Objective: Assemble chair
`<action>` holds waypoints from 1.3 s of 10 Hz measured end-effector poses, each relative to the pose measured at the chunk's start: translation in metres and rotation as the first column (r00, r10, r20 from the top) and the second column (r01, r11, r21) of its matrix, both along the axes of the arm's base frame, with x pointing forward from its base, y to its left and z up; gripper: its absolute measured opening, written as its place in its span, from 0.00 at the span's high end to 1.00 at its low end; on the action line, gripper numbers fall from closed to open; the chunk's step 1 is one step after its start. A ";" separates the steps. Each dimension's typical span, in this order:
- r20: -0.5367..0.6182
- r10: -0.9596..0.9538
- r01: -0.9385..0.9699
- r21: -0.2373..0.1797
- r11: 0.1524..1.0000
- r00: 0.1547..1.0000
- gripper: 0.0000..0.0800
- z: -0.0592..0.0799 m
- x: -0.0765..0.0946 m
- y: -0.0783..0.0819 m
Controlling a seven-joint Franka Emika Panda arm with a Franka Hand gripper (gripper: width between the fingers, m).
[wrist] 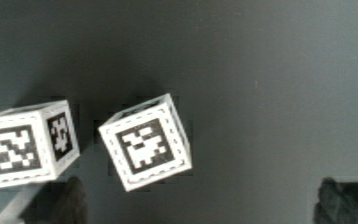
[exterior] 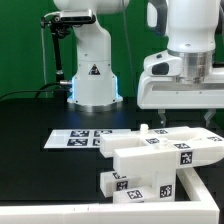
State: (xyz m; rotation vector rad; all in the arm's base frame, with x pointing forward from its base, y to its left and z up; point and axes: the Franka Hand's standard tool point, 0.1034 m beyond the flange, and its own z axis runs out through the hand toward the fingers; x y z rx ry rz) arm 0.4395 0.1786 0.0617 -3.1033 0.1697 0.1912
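Chair parts: you had the white tagged chair pieces point(exterior: 160, 155) bunched on the black table point(exterior: 30, 120), toward 5 o'clock in the exterior view, with the blocks pressed against one another.
Cube ends: your wrist view showed one cube end point(wrist: 149, 142) and the other cube end point(wrist: 25, 148) near each other with a dark gap between. Both were tilted, and each carried a black-and-white tag.
Gripper: you held the gripper point(exterior: 182, 106) at 12 o'clock from the pieces, above them and apart from them.
Jaws: they stood wide and gripped nothing. Two dark fingertips point(wrist: 345, 195) showed only at the rim of the wrist view.
Marker board: the marker board point(exterior: 85, 137) lay flat at 9 o'clock from the pieces, just beside them.
Arm base: the arm base point(exterior: 95, 80) stood at 11 o'clock in the exterior view, well behind the board.
White rail: a white rail point(exterior: 90, 212) ran across at 6 o'clock, in front of the pieces.
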 end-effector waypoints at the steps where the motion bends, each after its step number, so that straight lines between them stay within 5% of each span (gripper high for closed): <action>1: 0.010 0.020 -0.019 -0.015 1.000 1.000 0.19 -0.010 -0.001 -0.002; 4: 0.075 0.091 -0.090 -0.019 0.996 0.993 0.19 -0.025 0.015 -0.001; 8: 0.071 0.087 -0.086 -0.020 0.996 0.994 0.19 -0.026 0.014 -0.003; 13: 0.063 0.129 -0.126 -0.040 0.991 0.990 0.19 -0.045 0.017 -0.017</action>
